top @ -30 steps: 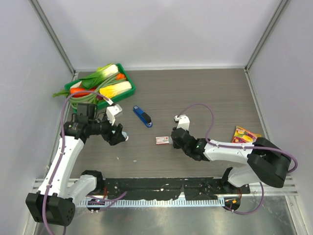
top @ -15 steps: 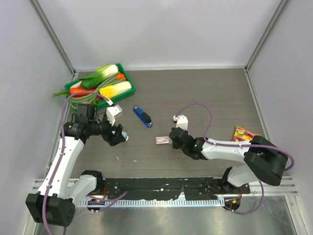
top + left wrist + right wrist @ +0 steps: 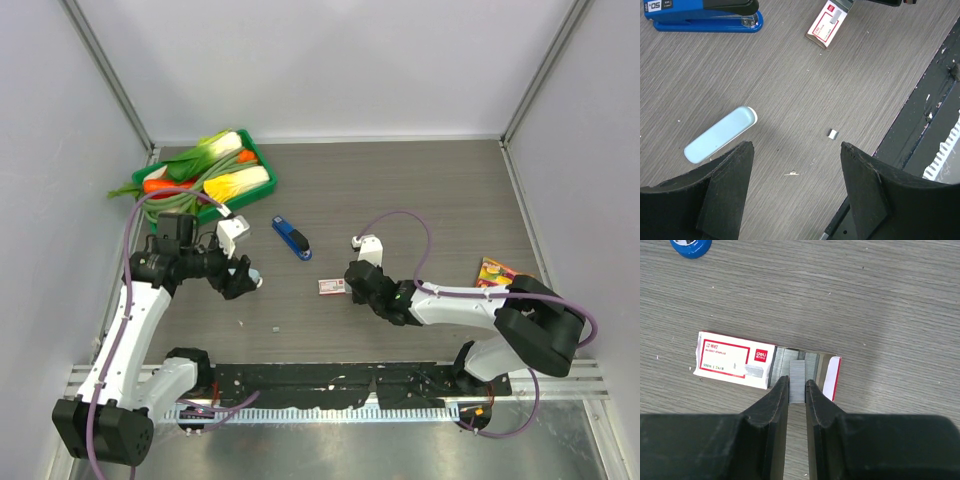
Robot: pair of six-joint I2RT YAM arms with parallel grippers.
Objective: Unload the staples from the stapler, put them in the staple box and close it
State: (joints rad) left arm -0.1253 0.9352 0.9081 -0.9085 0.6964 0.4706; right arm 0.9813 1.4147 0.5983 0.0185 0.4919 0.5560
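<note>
The small pale blue stapler (image 3: 720, 135) lies flat on the table just beyond my left gripper's left finger, and it also shows in the top view (image 3: 256, 279). My left gripper (image 3: 796, 150) is open and empty above the table beside it, and shows in the top view (image 3: 240, 278). My right gripper (image 3: 797, 383) is shut on a grey strip of staples (image 3: 797, 374) at the open end of the red-and-white staple box (image 3: 735, 360). The box lies at mid-table in the top view (image 3: 331, 286), with the right gripper (image 3: 352, 284) against its right end.
A dark blue and black desk stapler (image 3: 291, 238) lies beyond the box and shows in the left wrist view (image 3: 705, 17). A tiny staple piece (image 3: 832, 133) lies near the black front rail (image 3: 920, 125). A green vegetable tray (image 3: 262, 160) sits back left. A colourful packet (image 3: 500, 273) lies right.
My right gripper has barely moved. The left arm has barely moved.
</note>
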